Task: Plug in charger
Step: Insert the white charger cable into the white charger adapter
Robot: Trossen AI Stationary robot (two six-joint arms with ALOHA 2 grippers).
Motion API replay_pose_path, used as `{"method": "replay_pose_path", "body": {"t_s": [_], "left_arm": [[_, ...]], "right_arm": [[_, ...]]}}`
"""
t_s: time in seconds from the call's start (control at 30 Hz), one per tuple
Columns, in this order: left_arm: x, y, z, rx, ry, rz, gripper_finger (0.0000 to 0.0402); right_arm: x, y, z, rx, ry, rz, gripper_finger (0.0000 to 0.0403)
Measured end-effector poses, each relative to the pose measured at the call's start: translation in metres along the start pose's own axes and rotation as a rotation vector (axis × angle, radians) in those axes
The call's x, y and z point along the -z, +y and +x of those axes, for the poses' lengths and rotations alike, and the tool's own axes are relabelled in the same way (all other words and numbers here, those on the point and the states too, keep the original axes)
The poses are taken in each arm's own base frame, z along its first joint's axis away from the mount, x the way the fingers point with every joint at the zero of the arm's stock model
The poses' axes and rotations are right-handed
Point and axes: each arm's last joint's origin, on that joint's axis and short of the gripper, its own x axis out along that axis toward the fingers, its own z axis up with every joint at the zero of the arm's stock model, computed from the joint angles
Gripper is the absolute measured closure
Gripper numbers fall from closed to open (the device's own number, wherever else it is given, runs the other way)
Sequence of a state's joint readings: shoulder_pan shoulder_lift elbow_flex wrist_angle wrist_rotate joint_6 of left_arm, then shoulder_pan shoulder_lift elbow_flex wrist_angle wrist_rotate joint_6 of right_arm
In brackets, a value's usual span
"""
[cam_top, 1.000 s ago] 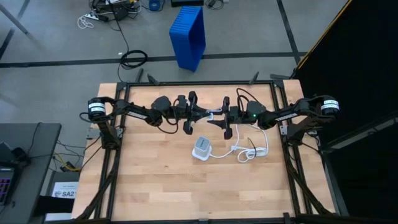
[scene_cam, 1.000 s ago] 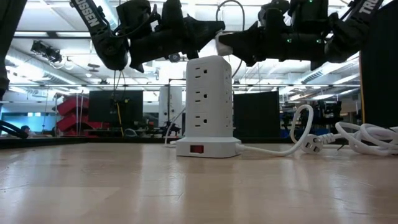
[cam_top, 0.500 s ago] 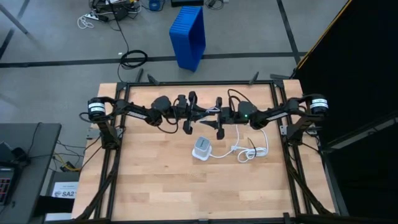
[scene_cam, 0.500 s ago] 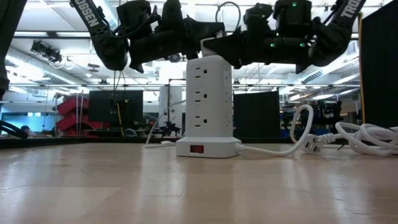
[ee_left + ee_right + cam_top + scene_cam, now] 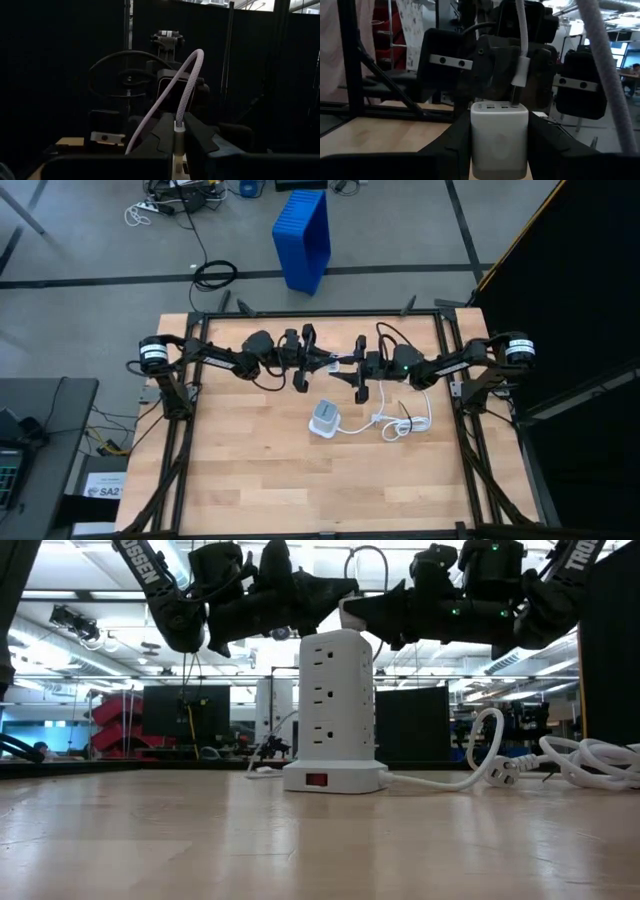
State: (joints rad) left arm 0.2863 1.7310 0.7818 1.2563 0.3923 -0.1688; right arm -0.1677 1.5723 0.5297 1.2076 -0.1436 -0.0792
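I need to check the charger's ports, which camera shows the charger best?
The right wrist view: the charger fills the middle, held between the right gripper's fingers, ports on its top edge with a cable plug at them. The high view shows only a pale speck between both grippers. The low view shows a small corner. The left wrist view doesn't clearly show it.

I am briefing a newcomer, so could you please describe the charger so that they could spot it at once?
Over the white socket tower on the wooden table, the two arms meet. The charger is the small white block clamped in the right gripper, with a cable, held by the left gripper, at its ports. Unlike the tower, it hangs off the table.
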Motion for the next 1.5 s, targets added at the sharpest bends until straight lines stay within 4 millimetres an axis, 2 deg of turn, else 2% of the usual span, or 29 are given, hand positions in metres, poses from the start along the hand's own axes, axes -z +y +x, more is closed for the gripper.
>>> {"method": "replay_pose_path", "body": {"t_s": [0.87, 1.37, 1.5], "left_arm": [[0.002, 0.001, 0.0, -0.004, 0.025, 0.024, 0.04], [0.005, 0.001, 0.0, -0.009, 0.054, 0.032, 0.04], [0.005, 0.001, 0.0, -0.009, 0.046, 0.007, 0.0382]], "right_arm": [[-0.008, 0.001, 0.0, 0.092, -0.078, 0.03, 0.0293], [-0.011, 0.002, 0.0, 0.082, -0.116, 0.022, 0.0293], [-0.011, 0.001, 0.0, 0.094, -0.111, 0.018, 0.0293]]}}
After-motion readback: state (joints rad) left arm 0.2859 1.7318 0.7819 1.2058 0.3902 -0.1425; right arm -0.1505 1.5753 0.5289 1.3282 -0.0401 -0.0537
